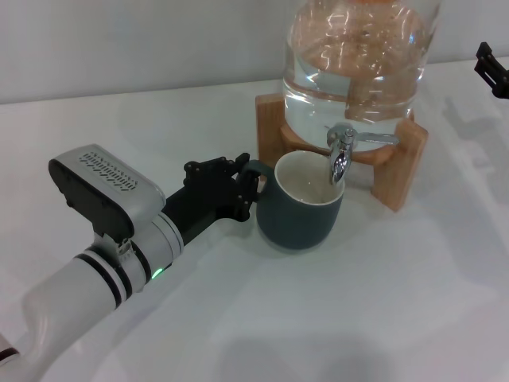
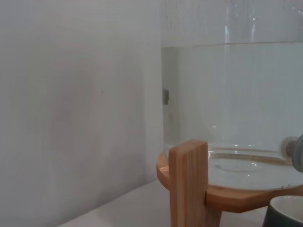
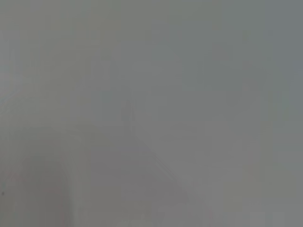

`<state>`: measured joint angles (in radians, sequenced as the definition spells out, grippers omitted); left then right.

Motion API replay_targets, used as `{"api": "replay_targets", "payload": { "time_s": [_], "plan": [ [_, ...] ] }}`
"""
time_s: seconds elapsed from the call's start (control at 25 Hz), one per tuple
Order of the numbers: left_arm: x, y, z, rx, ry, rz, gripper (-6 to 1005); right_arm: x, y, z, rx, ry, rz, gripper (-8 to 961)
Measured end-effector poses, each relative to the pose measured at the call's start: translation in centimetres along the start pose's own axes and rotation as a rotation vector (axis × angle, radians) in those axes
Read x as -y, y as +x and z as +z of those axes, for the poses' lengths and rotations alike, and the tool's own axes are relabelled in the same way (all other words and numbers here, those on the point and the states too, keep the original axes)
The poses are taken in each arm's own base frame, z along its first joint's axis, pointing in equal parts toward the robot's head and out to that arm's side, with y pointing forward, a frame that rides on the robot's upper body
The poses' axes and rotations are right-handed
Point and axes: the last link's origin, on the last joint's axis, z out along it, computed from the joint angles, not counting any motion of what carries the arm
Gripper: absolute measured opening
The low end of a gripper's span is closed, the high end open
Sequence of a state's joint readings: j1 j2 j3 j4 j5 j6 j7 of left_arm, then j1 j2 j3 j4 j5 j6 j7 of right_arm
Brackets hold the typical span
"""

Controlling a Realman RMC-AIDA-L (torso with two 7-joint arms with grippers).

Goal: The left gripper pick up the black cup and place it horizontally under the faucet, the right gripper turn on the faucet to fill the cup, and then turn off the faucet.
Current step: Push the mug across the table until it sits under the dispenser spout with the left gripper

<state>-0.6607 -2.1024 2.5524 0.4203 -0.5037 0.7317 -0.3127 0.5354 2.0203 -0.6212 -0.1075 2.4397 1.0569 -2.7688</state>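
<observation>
1. The left gripper [image 1: 248, 189] has its fingers clamped on the handle of the black cup [image 1: 302, 203], keeping it upright.
2. The cup is held directly under the faucet [image 1: 343, 151] (spout over the opening), ready for filling.
3. The right gripper [image 1: 493, 68] waits well apart; finger state cannot be told.

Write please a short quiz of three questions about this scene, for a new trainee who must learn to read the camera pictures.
1. True or false: the black cup is held upright under the faucet.
2. What is the left pincer holding? A) the cup's handle B) the faucet lever C) the wooden stand
3. Which part of the faucet hangs over the cup's mouth?

Key
1. True; its cream inside faces up.
2. A; the pincer is closed on the handle at the cup's side.
3. The spout. The right pincer is far off at the head view's edge, not on the lever.
</observation>
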Motion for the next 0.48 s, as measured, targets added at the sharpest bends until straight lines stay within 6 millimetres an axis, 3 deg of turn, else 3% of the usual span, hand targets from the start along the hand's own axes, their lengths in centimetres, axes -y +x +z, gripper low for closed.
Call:
{"api": "replay_targets", "payload": {
  "time_s": [0.48],
  "plan": [
    [0.07,-0.69,-0.17,0.037,0.000,0.026,161,-0.06,-0.19,0.22,0.005,-0.004,-0.002,840]
  ]
}}
